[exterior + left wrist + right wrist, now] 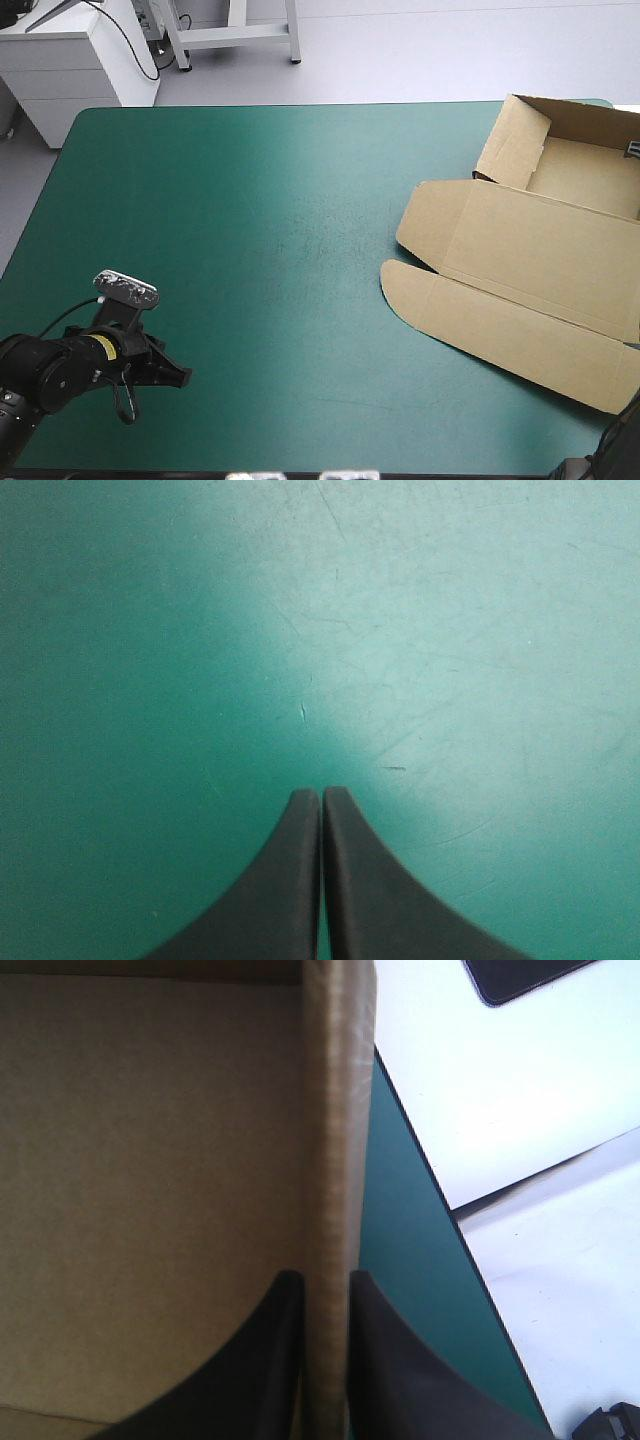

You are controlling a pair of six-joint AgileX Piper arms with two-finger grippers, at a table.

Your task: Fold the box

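At the far right of the teal-green cover (250, 200), the right gripper (325, 1278) straddles a raised wall of the brown box (560, 170).
Its lid (520, 260) lies flat toward the middle; the left gripper (321, 792), fingers pressed together, hovers over bare cover near the front left corner.

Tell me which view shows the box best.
The high view: most of the box is in sight, far walls raised, lid flat. The right wrist view shows one wall between the right hand's open fingers, plus floor. The left wrist view shows none.
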